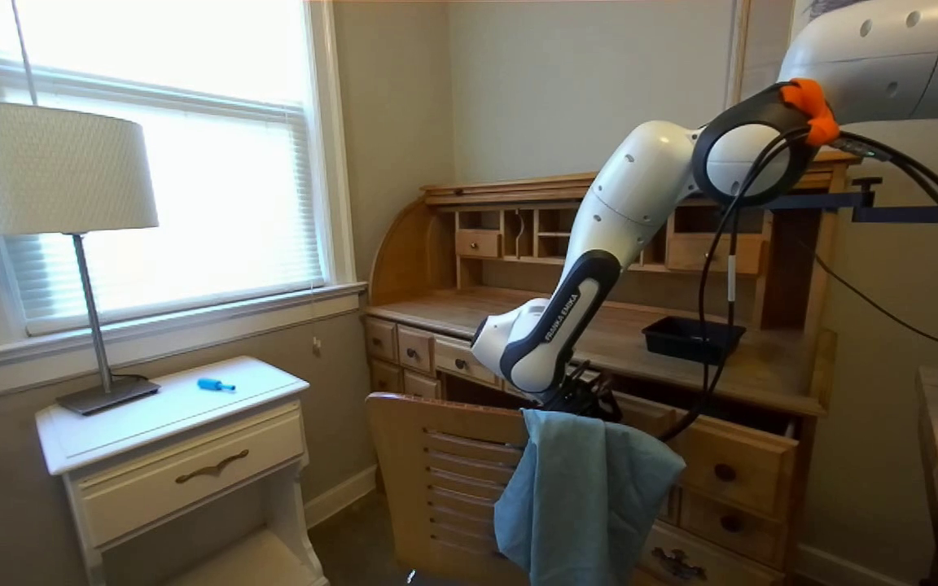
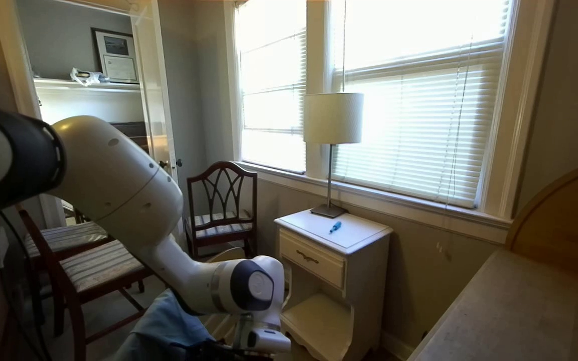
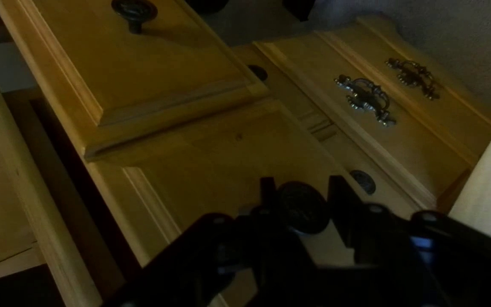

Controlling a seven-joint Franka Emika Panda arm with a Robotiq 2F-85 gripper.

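I have my gripper [image 3: 302, 192] pinched on the knob [image 3: 303, 208] below the desk's front edge [image 1: 762, 397], presumably the drawer's [image 3: 228, 157] handiest hold.

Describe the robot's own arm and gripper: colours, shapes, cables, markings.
The arm is white with rounded, tubular segments, a black joint ring, white "FRANKA EMIKA" lettering on a black band, an orange piece by the ring and black cables hanging alongside. The gripper is black, with slim, blunt-tipped fingers.
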